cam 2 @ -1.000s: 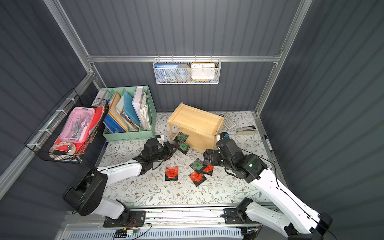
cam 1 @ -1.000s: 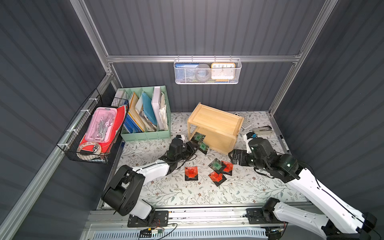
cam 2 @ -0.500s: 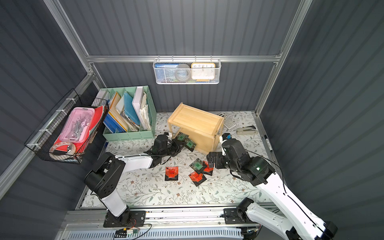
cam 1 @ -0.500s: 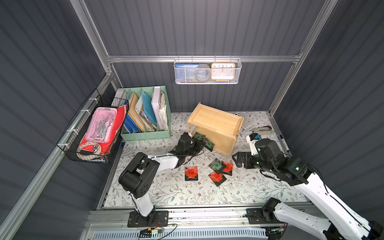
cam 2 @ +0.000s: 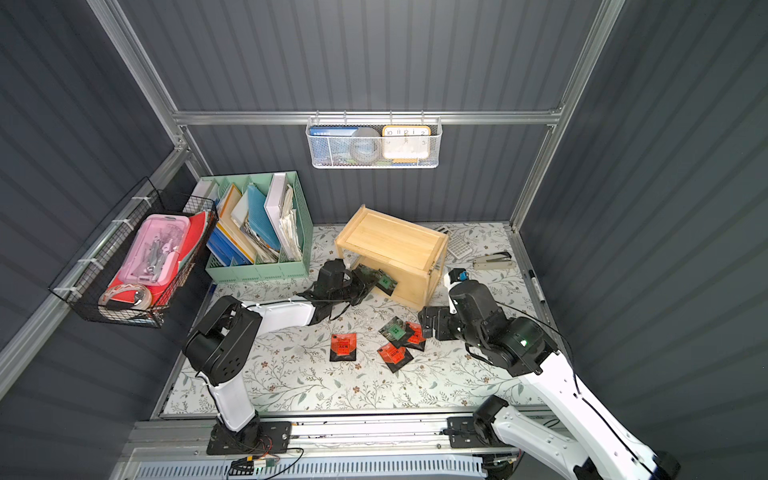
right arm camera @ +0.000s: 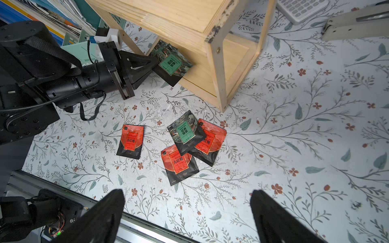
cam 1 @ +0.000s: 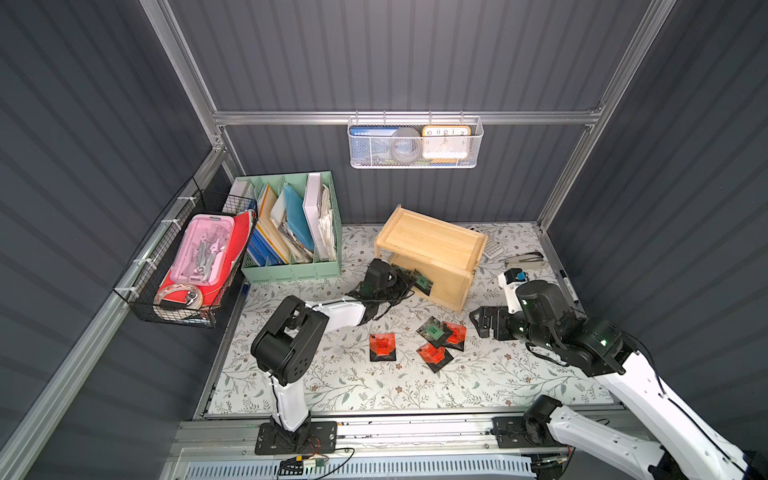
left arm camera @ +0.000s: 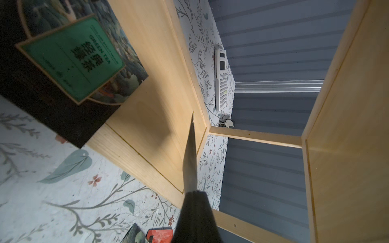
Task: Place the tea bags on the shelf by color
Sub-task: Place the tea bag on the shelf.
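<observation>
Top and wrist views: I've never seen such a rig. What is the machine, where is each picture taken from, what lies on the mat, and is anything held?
The machine is two robot arms, left and right, each ending in a two-fingered hand. Both top views look down on everything from one overhead camera pair; each wrist view is from a camera on that arm, looking past its hand. The left hand is shut on a green bag, seen edge-on in its wrist view, inside the shelf's lower tier, where a second green bag lies overhanging the edge. The right hand is open and empty. On the mat lie three red bags and a third green bag overlapping two.
</observation>
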`<action>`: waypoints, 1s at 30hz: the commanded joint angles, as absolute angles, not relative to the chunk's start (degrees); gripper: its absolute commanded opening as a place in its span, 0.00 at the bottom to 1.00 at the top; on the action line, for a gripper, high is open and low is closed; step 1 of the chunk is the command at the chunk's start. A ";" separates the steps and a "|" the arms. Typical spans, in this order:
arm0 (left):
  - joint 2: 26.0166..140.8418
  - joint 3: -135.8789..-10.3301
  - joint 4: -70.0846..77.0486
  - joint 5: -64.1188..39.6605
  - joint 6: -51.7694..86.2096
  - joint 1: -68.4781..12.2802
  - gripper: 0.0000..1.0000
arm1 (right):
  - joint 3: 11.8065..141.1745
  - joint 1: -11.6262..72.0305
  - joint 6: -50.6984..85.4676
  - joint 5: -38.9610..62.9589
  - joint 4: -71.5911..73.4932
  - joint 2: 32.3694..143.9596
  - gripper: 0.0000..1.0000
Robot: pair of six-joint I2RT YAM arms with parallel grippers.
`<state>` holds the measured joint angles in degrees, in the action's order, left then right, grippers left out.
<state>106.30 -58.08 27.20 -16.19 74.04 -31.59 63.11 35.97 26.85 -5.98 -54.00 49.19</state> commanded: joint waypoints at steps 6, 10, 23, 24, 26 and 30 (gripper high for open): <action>109.82 -62.79 22.17 -16.01 74.97 -31.79 0.00 | 64.60 35.43 25.49 -7.73 -55.35 48.34 0.99; 111.02 -64.14 21.62 -16.08 75.09 -31.82 0.00 | 64.73 35.31 25.12 -8.08 -55.89 48.08 0.99; 114.46 -68.23 19.25 -15.75 75.42 -31.82 0.00 | 65.04 34.63 23.74 -8.80 -57.30 47.20 0.99; 114.77 -68.60 18.71 -15.82 75.41 -31.82 0.00 | 65.13 34.49 23.57 -8.88 -57.39 47.11 0.99; 115.27 -69.29 17.46 -16.02 75.41 -31.82 0.00 | 65.21 34.43 23.29 -9.18 -57.39 47.14 0.99; 116.01 -70.44 14.25 -16.03 75.52 -31.80 0.00 | 65.21 34.32 22.79 -9.36 -57.59 46.76 0.99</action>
<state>115.07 -68.90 18.00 -16.21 75.11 -31.64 63.75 34.59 23.90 -8.21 -56.34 47.31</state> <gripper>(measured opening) 0.048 0.989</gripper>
